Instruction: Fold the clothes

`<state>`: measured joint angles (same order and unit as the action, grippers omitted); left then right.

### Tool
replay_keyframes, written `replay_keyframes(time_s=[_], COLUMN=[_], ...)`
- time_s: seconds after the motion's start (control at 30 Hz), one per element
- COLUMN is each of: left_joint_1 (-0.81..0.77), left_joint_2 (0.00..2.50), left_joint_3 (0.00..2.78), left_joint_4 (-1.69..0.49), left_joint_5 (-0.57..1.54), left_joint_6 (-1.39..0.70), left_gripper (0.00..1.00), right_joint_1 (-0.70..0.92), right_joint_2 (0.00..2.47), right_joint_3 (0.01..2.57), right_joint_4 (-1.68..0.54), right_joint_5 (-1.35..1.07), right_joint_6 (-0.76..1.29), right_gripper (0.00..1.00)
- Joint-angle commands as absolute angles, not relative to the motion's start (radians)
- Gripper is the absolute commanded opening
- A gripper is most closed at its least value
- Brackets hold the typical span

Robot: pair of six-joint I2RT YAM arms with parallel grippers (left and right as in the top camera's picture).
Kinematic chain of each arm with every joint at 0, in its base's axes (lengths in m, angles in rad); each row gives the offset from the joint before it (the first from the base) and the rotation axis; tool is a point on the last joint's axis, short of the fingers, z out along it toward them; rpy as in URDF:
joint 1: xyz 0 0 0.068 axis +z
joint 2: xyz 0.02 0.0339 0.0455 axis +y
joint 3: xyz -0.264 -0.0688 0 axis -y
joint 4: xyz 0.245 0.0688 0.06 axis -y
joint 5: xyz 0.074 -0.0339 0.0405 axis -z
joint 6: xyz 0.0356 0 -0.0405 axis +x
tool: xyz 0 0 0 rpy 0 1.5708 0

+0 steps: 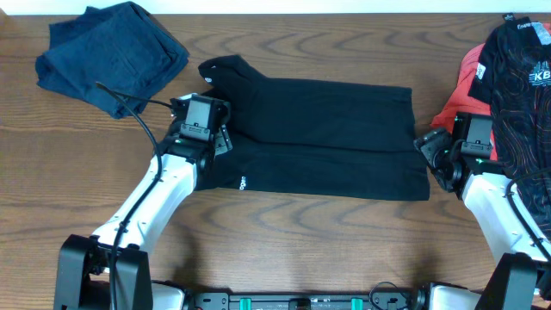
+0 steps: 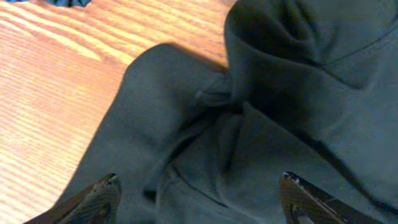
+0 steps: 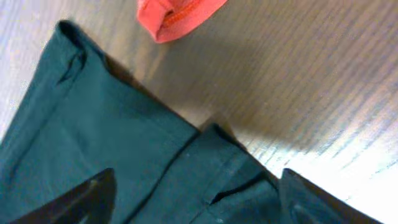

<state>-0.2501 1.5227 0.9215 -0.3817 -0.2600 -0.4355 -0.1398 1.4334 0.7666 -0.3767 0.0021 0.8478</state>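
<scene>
The plain black garment (image 1: 327, 129) lies flat in the middle of the table, folded lengthwise, with a small white logo near its front left corner. My left gripper (image 1: 221, 140) is at its left end, open over bunched black cloth (image 2: 249, 112); its fingertips (image 2: 111, 183) stand wide apart with nothing gripped. At the garment's right end my right gripper (image 1: 430, 159) is also open, hanging over the layered corner of the cloth (image 3: 155, 155) with its fingers (image 3: 102, 186) spread.
A navy garment (image 1: 112, 52) lies crumpled at the back left. At the right edge a coral-pink garment (image 1: 456, 86) (image 3: 177, 15) lies under a black one with red lines (image 1: 525, 95). Bare wood runs along the front of the table (image 1: 301, 241).
</scene>
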Motion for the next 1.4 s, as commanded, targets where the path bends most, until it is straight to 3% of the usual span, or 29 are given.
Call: replay_keyframes(time_s=[0.0,0.13,0.37,1.0,1.27,1.37], left_joint_1=[-0.247,-0.247,-0.248,-0.248,-0.248,-0.248], left_joint_2=[1.511,1.465,1.478,1.744,1.744,1.744], left_joint_3=[0.939,0.939,0.937,0.938,0.942,0.942], left_joint_4=[-0.410,-0.458,-0.478,-0.379,-0.352,-0.333], left_joint_5=[-0.270,-0.151,0.144,0.225,0.225,0.225], left_joint_6=[-0.396,-0.397,-0.405,-0.469,-0.469,-0.469], left_gripper=[0.84,0.85,0.85,0.83,0.62,0.49], right_joint_1=[-0.130,-0.130,-0.125,0.081,0.086,0.086], right_joint_2=[1.417,1.382,1.374,1.379,1.380,1.380], right_joint_3=[0.834,0.954,1.052,1.051,1.051,1.051], right_joint_4=[-0.416,-0.566,-0.708,-0.817,-0.839,-0.847], right_joint_5=[-0.012,-0.046,-0.336,-0.340,-0.286,-0.276], right_joint_6=[0.715,0.673,0.525,0.455,0.455,0.455], right_gripper=[0.91,0.92,0.88,0.88,0.88,0.88])
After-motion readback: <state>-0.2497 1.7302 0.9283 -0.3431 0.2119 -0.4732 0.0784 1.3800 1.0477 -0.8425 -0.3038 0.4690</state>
